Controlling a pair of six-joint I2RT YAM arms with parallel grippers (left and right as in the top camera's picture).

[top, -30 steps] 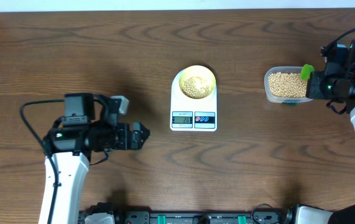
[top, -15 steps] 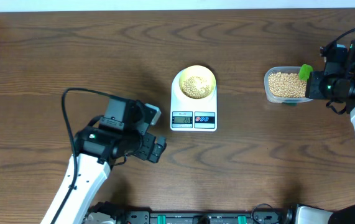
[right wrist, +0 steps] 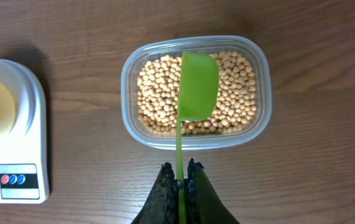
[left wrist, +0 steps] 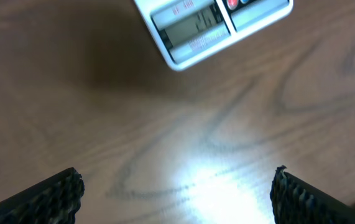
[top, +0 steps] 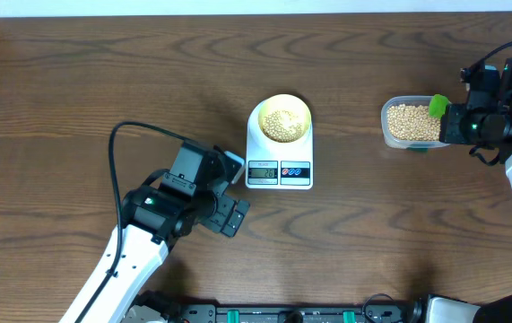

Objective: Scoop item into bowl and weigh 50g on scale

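Note:
The white scale (top: 279, 152) stands at the table's middle with the pale yellow bowl (top: 282, 119) on its platform, holding tan beans (top: 282, 122). More beans (right wrist: 196, 93) fill a clear tub (top: 410, 123) at the right. My right gripper (right wrist: 178, 177) is shut on the handle of a green scoop (right wrist: 196, 86), whose head hovers over the tub. My left gripper (left wrist: 176, 190) is open and empty over bare table just left-front of the scale; the scale's display (left wrist: 189, 28) shows at the top of the left wrist view. The scale's right part shows in the right wrist view (right wrist: 12, 134).
The wooden table (top: 372, 233) runs all around the scale. The left arm's cable (top: 117, 148) loops over the left part of the table. A rail with hardware (top: 282, 314) lines the front edge.
My left arm has swung right and forward toward the scale's front-left corner. The right arm, scoop, bowl and tub have not moved.

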